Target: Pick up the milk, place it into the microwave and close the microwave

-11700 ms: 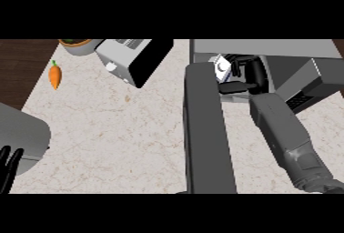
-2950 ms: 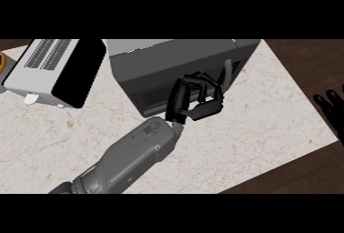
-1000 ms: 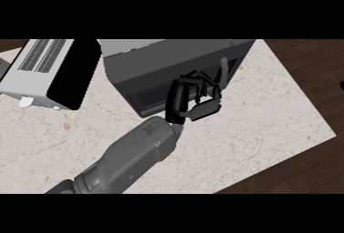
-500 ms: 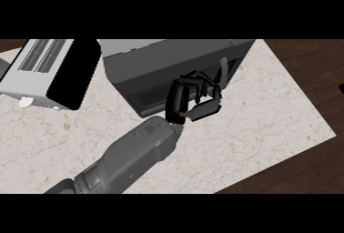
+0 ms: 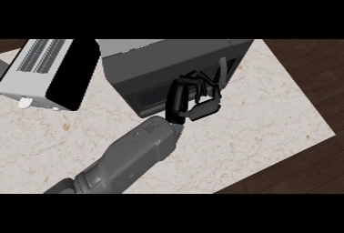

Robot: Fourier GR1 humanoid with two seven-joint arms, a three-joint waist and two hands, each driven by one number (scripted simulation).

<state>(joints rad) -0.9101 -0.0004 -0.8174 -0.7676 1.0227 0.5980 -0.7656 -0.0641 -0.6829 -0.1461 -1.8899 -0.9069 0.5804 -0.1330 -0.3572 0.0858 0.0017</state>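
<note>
The dark grey microwave stands at the back of the counter, and its door looks closed against its front. My left hand comes up from the lower left and rests against that front near its right end. Its fingers are loosely bent and hold nothing. The milk shows nowhere in the head view. My right hand is out of the picture.
A silver toaster with a black side stands left of the microwave. The pale marble counter ends in an edge at the right and lower right, with dark wood floor beyond it.
Over the last second my left hand has stayed almost still at the microwave's front. The right hand that showed at the right edge three seconds ago is gone from view.
</note>
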